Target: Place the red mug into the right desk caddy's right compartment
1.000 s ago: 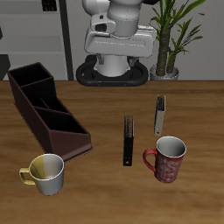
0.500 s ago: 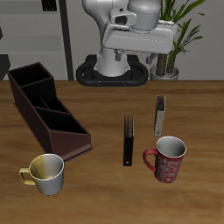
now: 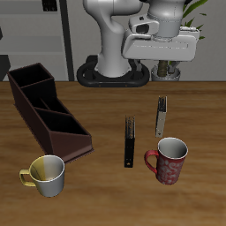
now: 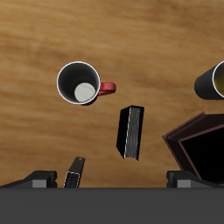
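Observation:
The red mug [image 3: 169, 160] stands upright near the table's front edge, its handle towards the table's middle; it also shows in the wrist view [image 4: 80, 83], with a light interior. The dark brown right desk caddy [image 3: 48, 110] lies slantwise at the other side of the table, and its four sections look empty. One end of it shows in the wrist view [image 4: 197, 144]. I cannot tell which end section is the right compartment. My gripper [image 3: 164, 67] hangs high above the table's back, far above the mug. It is open and empty, fingers wide apart [image 4: 112, 179].
A yellow-and-white mug [image 3: 46, 175] stands near the front edge beside the caddy's near end. A thin black object [image 3: 130, 141] stands between the caddy and the red mug, and a thin grey one behind the red mug. A potted plant [image 3: 177, 35] is behind the table.
My arm has swung sideways from over the table's back middle to above the red mug's side. Nothing on the table has moved.

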